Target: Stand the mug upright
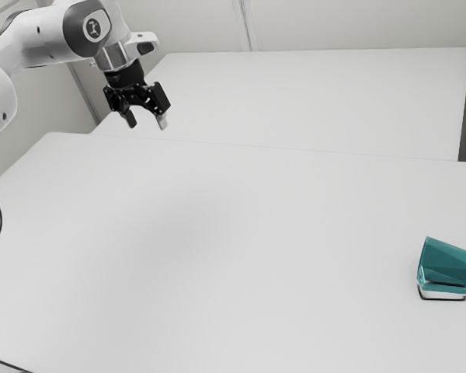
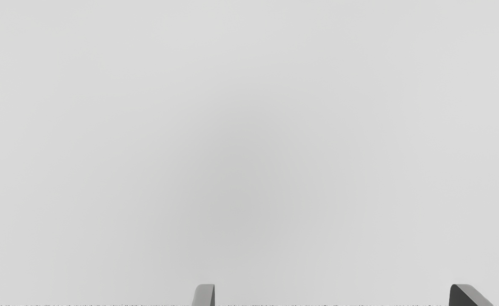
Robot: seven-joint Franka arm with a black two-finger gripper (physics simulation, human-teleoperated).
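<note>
My gripper [image 1: 147, 123] hangs high over the table toward the exterior view's upper left, open, with nothing between its fingers. In the wrist view the two fingertips of the gripper [image 2: 332, 295] stand wide apart above bare tabletop. A teal mug [image 1: 448, 264] lies tipped over on the table at the exterior view's right edge, far from the gripper; part of it is cut off by that edge. A pale, dark-edged patch shows at its underside.
The white tabletop [image 1: 217, 256] stretches between the arm and the mug. Behind it is another white surface [image 1: 311, 101], with pale walls around.
</note>
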